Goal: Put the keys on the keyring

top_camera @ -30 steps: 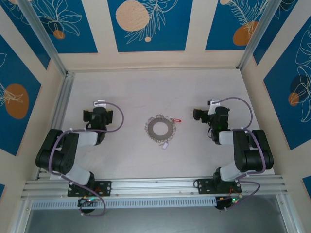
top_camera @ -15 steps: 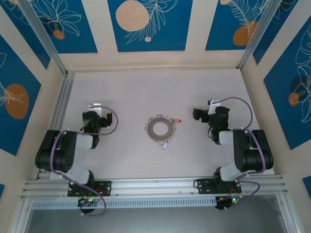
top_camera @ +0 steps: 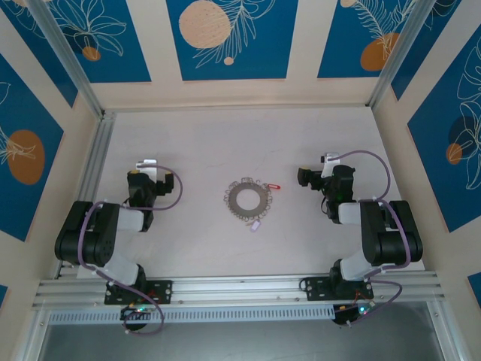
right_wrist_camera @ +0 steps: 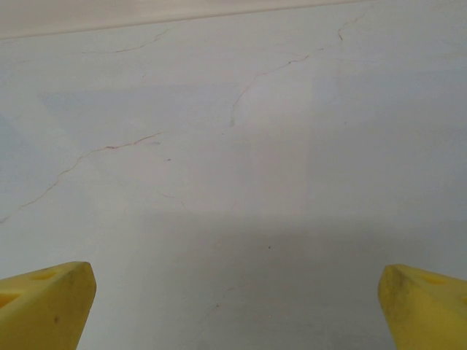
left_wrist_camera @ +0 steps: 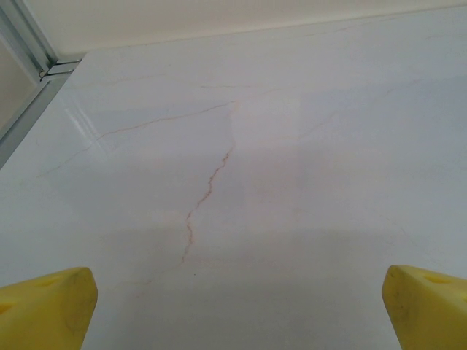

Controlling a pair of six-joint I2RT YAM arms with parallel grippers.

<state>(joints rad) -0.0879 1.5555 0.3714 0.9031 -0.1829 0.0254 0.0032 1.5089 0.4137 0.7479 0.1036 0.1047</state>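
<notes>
Keyring (top_camera: 235, 198) flat at mid-table (top_camera: 203, 143), between both arms, well apart from each. Red key (top_camera: 274, 186) just beside its upper-right fringe, contact unclear; nearer right gripper (right_wrist_camera: 235, 305), not touching it. Whitish tag (top_camera: 255, 224) at lower-right fringe. Left gripper (left_wrist_camera: 237, 306) and right gripper both spread wide, gripping nothing, over bare tabletop.

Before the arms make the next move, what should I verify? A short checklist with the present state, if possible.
1. Left jaws open, empty: ok.
2. Right jaws open, empty: ok.
3. Keyring flat between the arms: ok.
4. Red key uncovered at the keyring's far-right edge: ok.
5. Key threaded on the keyring: cannot tell, too small.
6. Jaws above the key: not ok, both stand aside.
</notes>
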